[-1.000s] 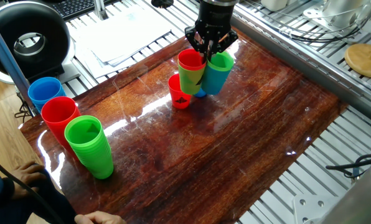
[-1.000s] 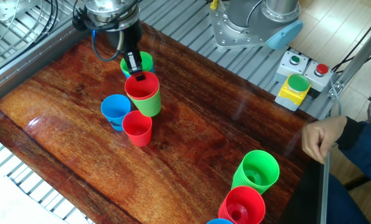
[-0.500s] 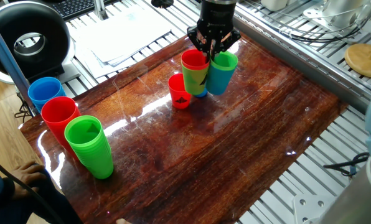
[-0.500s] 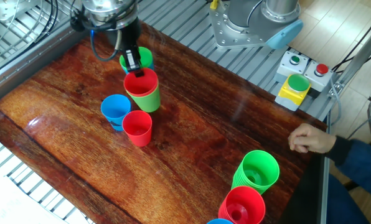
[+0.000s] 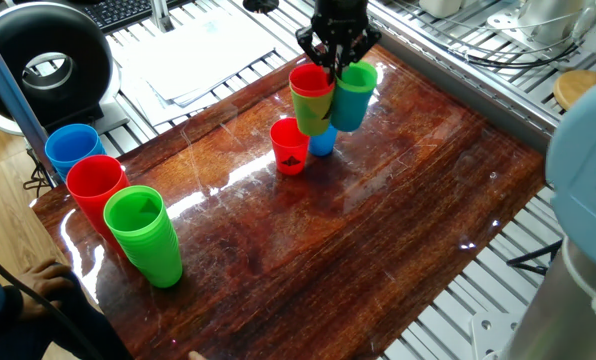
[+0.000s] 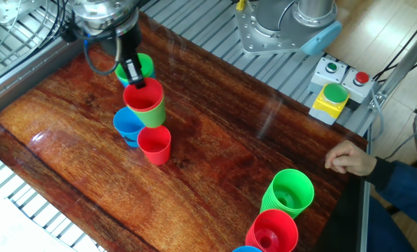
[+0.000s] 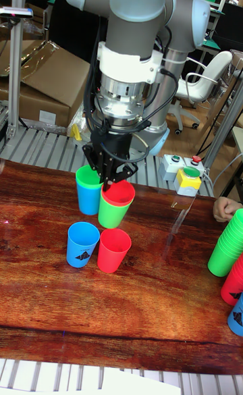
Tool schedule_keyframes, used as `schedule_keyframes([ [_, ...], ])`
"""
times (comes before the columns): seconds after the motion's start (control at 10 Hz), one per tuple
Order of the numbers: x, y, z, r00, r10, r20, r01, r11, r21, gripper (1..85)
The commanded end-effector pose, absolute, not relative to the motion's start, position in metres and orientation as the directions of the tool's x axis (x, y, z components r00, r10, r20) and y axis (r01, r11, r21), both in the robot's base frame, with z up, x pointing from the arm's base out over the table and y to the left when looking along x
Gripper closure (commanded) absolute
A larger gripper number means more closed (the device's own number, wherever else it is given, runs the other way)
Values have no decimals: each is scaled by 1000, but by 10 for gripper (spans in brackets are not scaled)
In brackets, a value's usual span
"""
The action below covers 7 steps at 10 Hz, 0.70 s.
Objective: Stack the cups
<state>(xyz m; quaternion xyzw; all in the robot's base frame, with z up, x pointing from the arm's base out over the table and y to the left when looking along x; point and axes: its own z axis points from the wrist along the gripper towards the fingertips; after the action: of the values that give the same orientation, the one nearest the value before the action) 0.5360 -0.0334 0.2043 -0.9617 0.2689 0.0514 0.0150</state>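
2 fingers (image 7: 111,180) are pinched on the rim of a red cup in a green cup (image 7: 115,206), and this pair hangs upright well above the surface (image 5: 398,230). Right behind them hangs, in the same grip, a green cup in a blue cup (image 7: 88,191). In front, lower down, 1 blue cup (image 7: 82,244) and 1 red cup (image 7: 113,250) stand side by side, open ends up. The next move depends on this: the held pairs are up above those 2 single cups, so they may need to go over 1 and straight down. The 3 tall piles (image 5: 128,215) are far off.
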Motion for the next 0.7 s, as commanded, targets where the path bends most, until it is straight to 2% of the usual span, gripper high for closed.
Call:
schedule_keyframes([
  [0.0, 552, -26, 206, 853, -514, -91, -517, -856, -18, 843],
  [0.3, 565, -20, 205, 873, -485, -46, -487, -873, -37, 843],
  [0.6, 565, -12, 205, 885, -463, -48, -465, -884, -51, 843],
])
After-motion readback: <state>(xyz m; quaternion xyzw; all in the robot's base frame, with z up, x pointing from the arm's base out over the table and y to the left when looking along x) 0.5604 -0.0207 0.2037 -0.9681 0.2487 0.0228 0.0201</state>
